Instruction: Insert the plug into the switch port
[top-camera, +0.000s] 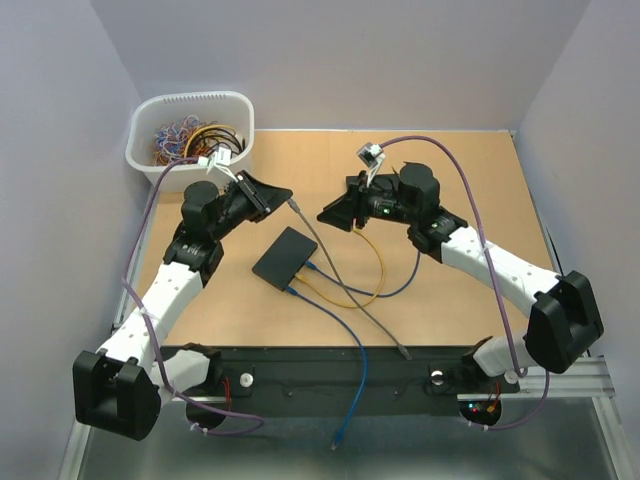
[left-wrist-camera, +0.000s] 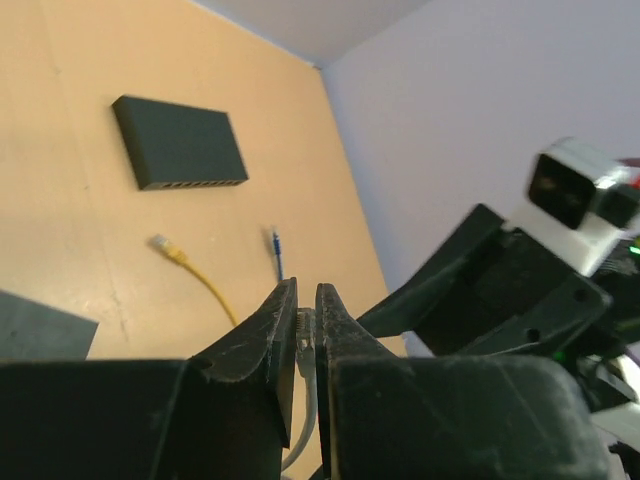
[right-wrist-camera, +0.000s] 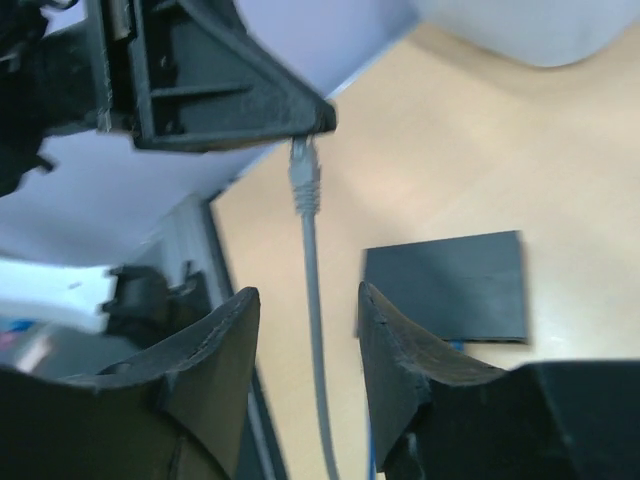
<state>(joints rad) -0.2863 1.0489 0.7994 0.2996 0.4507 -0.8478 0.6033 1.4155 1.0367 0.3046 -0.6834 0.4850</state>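
1. The grab looks done. The left gripper (left-wrist-camera: 306, 300) is clamped on the grey plug (right-wrist-camera: 303, 180), and in the right wrist view the plug's back end pokes out just past the fingertips, pointing down, with the grey cable (top-camera: 350, 290) hanging below it.
2. The plug is up in the air, just far of the switch (top-camera: 285, 258) and well apart from it. The plug isn't in a port yet as far as I can see.
3. The right gripper (right-wrist-camera: 308, 320) has its jaws spread wide. From its own camera the cable runs down between the two fingers without touching either. I'd guess it's lining up for a handover or a steadying grip.
4. What's left, I reckon: bring the plug down to the port side of the switch, square it up and push it home. That's the main part of the job.
5. A yellow cable (left-wrist-camera: 195, 270) and a blue cable (left-wrist-camera: 276, 250) have ends lying near the switch. In the left wrist view both look loose, not seated.
6. The surface is a plain tan wooden table (top-camera: 450, 170), matte, with nothing near the switch but those cables and a second black box.
7. The room has pale lilac walls (top-camera: 350, 60) boxing the table in. A white basket (top-camera: 190, 97) of tangled spare cables sits in the far left corner.
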